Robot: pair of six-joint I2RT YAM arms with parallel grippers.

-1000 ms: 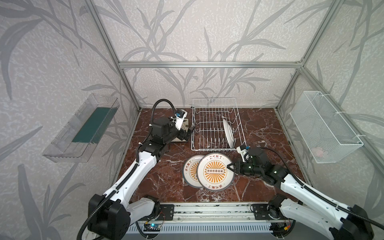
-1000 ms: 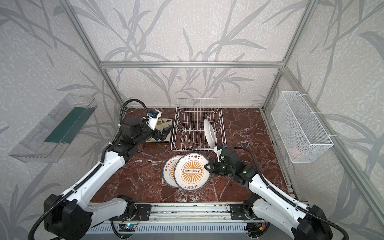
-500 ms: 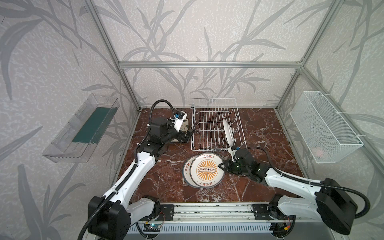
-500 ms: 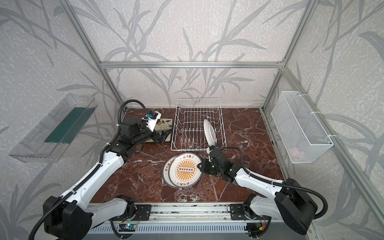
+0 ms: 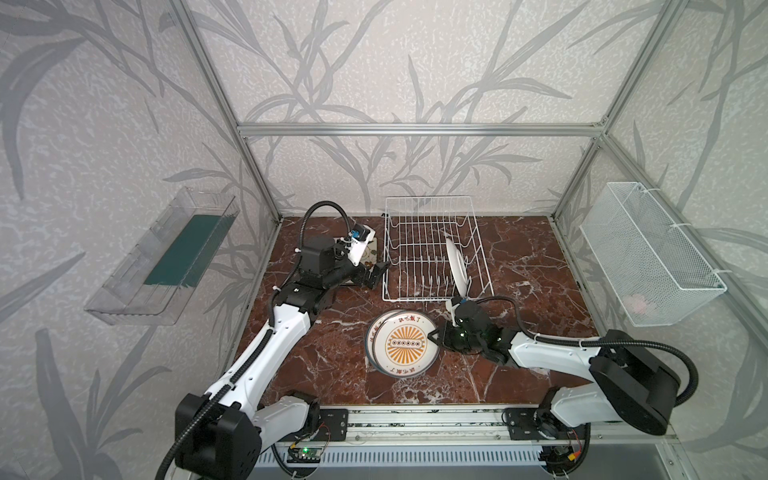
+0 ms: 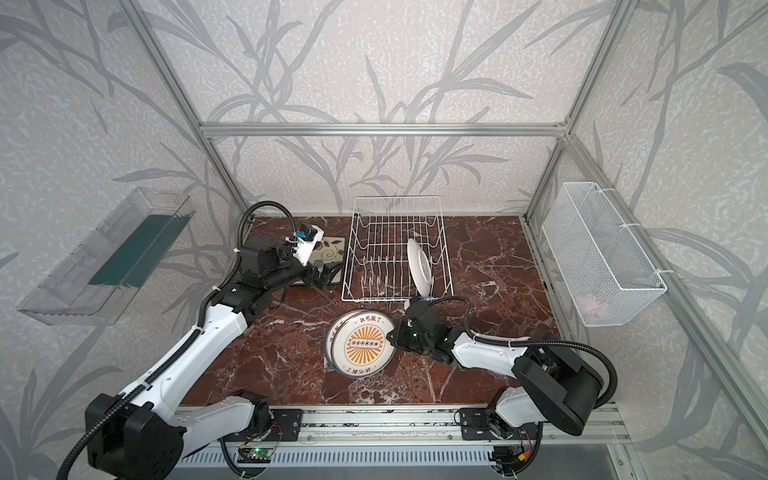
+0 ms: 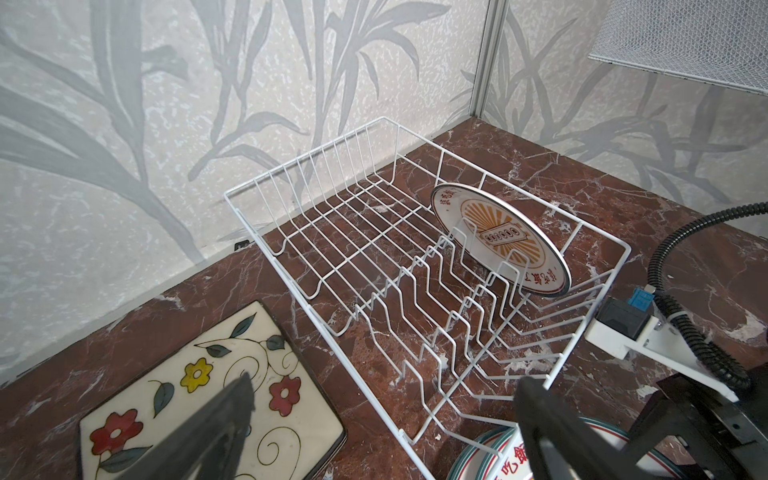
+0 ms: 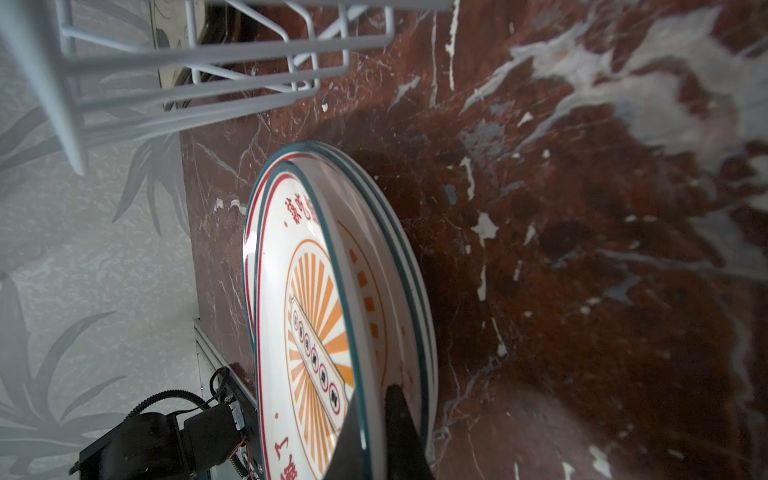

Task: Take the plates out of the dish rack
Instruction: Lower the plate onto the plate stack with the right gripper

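Right hand [image 5: 434, 335] has swung inward, and the top plate [image 5: 405, 343] that hung off to the side a second ago now sits almost square over the stack [image 5: 369, 332] on the desk [image 5: 532, 257], just in front of the rack [image 5: 428, 200]! It's pinched narrow on that plate's near rim, not let go yet (the right wrist view shows the dark fingers [image 8: 405, 440] astride the edge). By my reckoning the set-down is all but finished and a release is what's due. One round plate [image 5: 456, 266] stands on edge between the tines at the rack's right end, so the job isn't over. Left hand [image 5: 374, 277] gapes wide, holding nothing, high beside the rack's left wall and over the square plate [image 7: 208, 395], which lies flat on the desk, flowers up. Writing? Red Chinese characters ring the orange sunburst; the left wrist view gives 吃飯 at the stack's edge, the rest I can't make out. No brand anywhere.
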